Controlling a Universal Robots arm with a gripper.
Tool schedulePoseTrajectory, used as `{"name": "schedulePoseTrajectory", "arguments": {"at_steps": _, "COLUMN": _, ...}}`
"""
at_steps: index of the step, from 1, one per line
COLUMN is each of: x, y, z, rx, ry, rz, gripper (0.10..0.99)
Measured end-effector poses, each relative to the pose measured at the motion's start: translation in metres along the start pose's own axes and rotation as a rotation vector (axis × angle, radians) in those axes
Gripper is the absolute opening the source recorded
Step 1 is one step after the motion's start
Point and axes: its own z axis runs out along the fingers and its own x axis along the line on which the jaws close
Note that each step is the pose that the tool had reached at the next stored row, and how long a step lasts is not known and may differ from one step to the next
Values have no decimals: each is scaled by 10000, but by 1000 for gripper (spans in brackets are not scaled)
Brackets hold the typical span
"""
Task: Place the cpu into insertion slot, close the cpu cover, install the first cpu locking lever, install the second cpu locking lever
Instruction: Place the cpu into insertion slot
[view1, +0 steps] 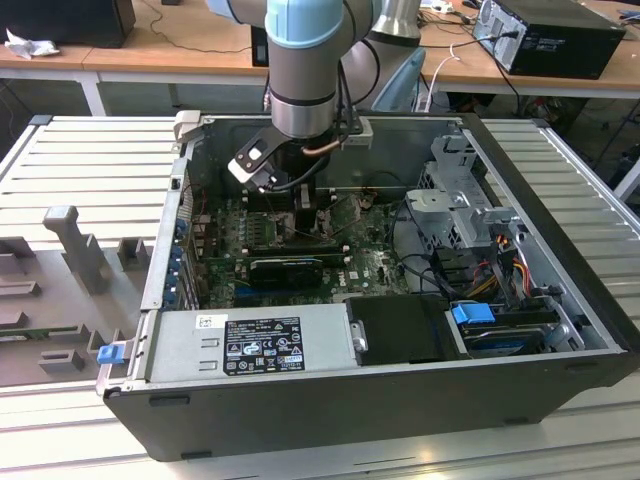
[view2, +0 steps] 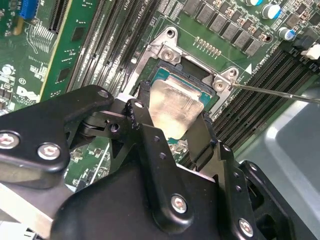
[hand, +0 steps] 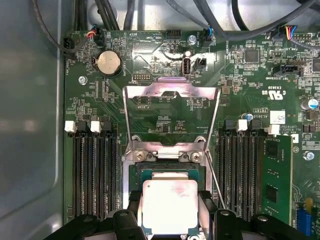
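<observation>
Gripper (view2: 172, 116) was narrowed onto the cpu (hand: 170, 206), its two black fingers (hand: 206, 204) pressing on opposite edges of the chip. In the exterior view the grey-and-blue arm (view1: 305, 60) came down from the upper middle of the frame into the open computer case (view1: 560, 300), a dark sheet-metal box that took up most of the picture.

On the case floor lay the green motherboard (hand: 250, 85), matte and crowded with small parts. Long black ribbed memory slots (hand: 95, 170) ran along both sides of the socket.

The cpu cover (hand: 170, 92), a thin, dull, shiny metal frame with a large square window, was swung open. It lay beyond the socket, on the side away from the gripper, and the board showed through its window.

The insertion slot (hand: 165, 156), a square dark socket with a bright metal rim and screw heads, sat directly under the held chip, so the relation that counted was straight down rather than sideways. The cpu was square with no long axis. Its brushed silver top faced the cameras and its edges looked roughly parallel to the rim. I could not tell whether it was seated or just above the slot.

A thin wire locking lever (view2: 280, 93) stood free just beside the socket.
</observation>
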Motion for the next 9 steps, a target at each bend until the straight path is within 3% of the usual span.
{"name": "schedulePoseTrajectory", "arguments": {"at_steps": 9, "x": 2, "y": -2, "z": 58, "rx": 7, "ry": -1, "rz": 0, "gripper": 533}}
